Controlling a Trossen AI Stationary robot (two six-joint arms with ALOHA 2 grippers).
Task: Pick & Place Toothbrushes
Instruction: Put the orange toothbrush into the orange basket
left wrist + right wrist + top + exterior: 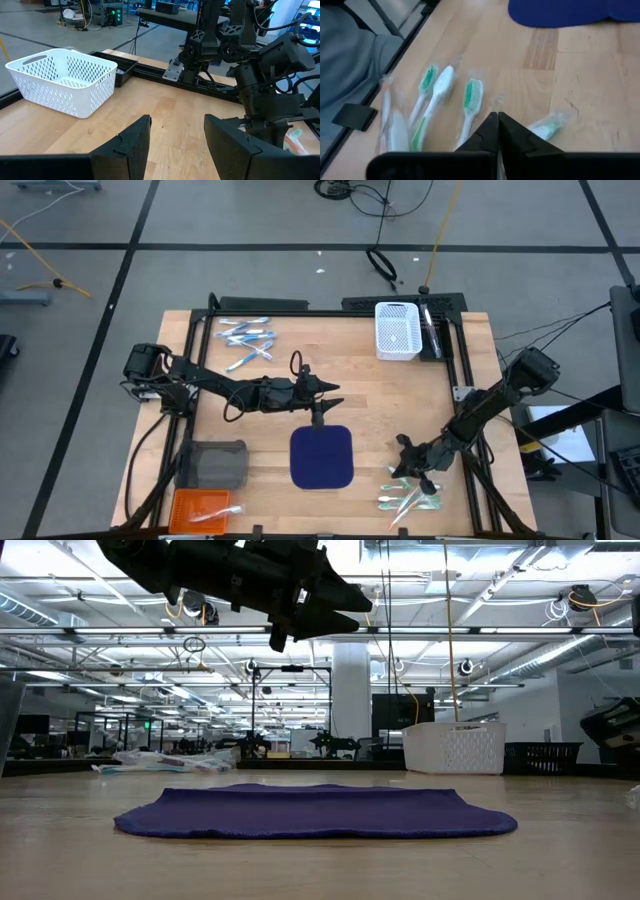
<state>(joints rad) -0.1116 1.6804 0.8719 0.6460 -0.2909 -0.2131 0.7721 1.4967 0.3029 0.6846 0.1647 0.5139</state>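
Two groups of toothbrushes lie flat on the table. The blue-and-white toothbrushes (245, 335) are scattered loosely at about 11 o'clock, several of them crossing or touching, all in clear wrappers. The green-and-white toothbrushes (410, 495) lie at about 5 o'clock, close together and roughly side by side. In the right wrist view, three of these (436, 95) show their heads, two with green centres, handles running nearly parallel, while a fourth (547, 127) lies apart, angled away, its wrapper crinkled around it.

grey tiled floor (250, 220), strip-lit ceiling (480, 600), white column (351, 690), distant workbenches
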